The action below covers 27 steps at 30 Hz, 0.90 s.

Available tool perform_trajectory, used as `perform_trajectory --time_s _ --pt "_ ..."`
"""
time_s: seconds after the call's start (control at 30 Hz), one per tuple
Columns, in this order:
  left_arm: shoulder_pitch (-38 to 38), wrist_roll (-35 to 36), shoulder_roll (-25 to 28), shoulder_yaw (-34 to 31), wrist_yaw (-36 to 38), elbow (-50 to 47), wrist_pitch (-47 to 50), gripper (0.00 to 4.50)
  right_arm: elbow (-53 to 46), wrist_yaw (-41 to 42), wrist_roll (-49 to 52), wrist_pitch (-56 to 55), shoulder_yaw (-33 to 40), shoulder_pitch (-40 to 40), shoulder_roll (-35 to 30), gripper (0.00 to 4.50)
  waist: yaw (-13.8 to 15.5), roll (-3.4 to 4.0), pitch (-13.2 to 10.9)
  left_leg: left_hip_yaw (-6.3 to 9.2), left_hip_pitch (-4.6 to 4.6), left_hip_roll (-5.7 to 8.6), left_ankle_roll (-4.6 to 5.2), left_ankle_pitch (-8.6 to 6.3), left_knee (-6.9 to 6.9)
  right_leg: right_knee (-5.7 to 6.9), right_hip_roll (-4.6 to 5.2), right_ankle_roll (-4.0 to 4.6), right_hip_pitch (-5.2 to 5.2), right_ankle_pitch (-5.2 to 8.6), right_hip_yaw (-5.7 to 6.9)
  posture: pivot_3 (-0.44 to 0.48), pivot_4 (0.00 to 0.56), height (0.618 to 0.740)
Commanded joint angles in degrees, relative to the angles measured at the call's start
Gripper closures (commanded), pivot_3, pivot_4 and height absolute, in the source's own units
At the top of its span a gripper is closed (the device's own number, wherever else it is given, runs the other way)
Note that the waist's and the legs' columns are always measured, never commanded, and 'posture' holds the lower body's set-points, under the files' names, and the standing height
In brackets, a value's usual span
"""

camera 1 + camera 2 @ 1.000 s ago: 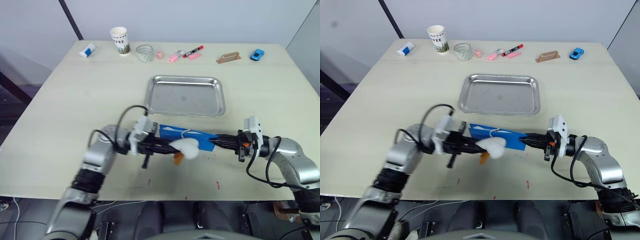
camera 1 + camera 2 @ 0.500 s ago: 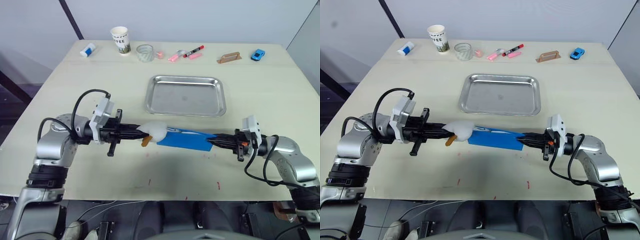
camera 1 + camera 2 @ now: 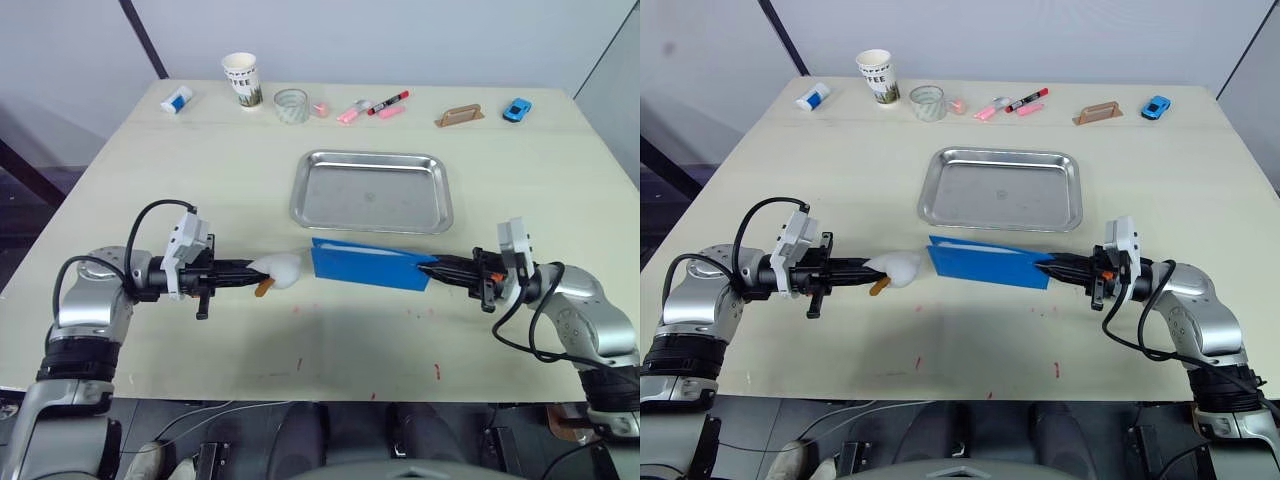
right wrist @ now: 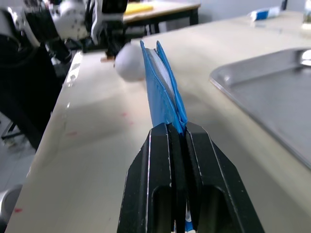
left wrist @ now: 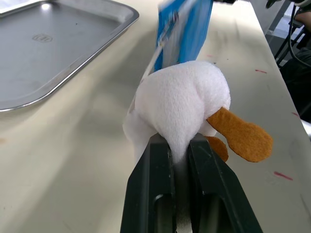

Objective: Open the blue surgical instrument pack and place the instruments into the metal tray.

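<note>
- Since a second ago the left arm has swung out to its own side, dragging the white plush toy (image 3: pixel 279 270) off the pack, and the pack is still up on edge.
- tabletop (image 3: pixel 200 180): cups, markers and a toy car sit along the far edge.
- metal tray (image 3: pixel 370 190): empty, so zero instruments placed yet.
- blue surgical instrument pack (image 3: pixel 365 266): just in front of the tray, on edge, only cracked open, contents hidden.
- right hand (image 3: pixel 432 270): clamped on the pack's corner.
- left hand (image 3: pixel 250 269): clenched on the plush, near the pack's other end.
- Left to do, I'd say: unfold the pack, then move every tool.
</note>
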<state>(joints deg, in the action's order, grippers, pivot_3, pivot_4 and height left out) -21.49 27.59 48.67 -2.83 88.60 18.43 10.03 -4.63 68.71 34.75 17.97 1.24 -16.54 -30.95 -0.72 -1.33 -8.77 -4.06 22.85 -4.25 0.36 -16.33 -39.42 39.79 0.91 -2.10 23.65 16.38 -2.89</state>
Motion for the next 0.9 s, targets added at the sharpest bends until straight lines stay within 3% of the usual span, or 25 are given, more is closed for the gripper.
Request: perform_trajectory --time_s 0.03,0.47,0.63,0.9 --pt "1.1 -0.7 1.4 -1.2 1.2 0.0 -0.7 4.46 -3.3 -2.1 5.6 2.0 3.9 -1.7 1.4 4.50 0.0 0.01 0.0 0.01 0.00 0.00 0.00 0.00 0.00 0.00 0.00 0.00 0.00 0.00 0.01 0.000 0.150 0.718" --pt "3.9 -1.9 2.8 -0.3 1.9 -0.7 -0.5 4.46 -4.2 -7.4 11.4 6.4 6.2 -4.7 5.0 4.50 0.0 0.01 0.0 -0.01 0.02 0.00 0.00 0.00 0.01 -0.01 0.02 0.00 0.01 0.00 0.01 0.000 0.150 0.718" --pt "5.3 -2.2 5.0 0.9 3.8 -0.8 1.6 4.46 -3.2 -3.1 3.4 2.4 1.2 -4.0 1.8 4.50 0.0 0.02 0.0 -0.02 0.02 0.00 0.00 0.00 0.01 0.00 0.03 0.00 0.02 0.00 0.01 0.000 0.150 0.718" --pt "5.2 -0.9 5.6 1.5 3.9 -2.0 3.7 4.46 -2.2 0.1 -6.0 -7.7 -4.8 -1.7 2.3 4.50 0.0 0.02 0.0 -0.02 0.02 -0.01 0.00 0.00 0.01 0.01 0.02 0.00 0.04 0.00 0.02 0.000 0.150 0.718"
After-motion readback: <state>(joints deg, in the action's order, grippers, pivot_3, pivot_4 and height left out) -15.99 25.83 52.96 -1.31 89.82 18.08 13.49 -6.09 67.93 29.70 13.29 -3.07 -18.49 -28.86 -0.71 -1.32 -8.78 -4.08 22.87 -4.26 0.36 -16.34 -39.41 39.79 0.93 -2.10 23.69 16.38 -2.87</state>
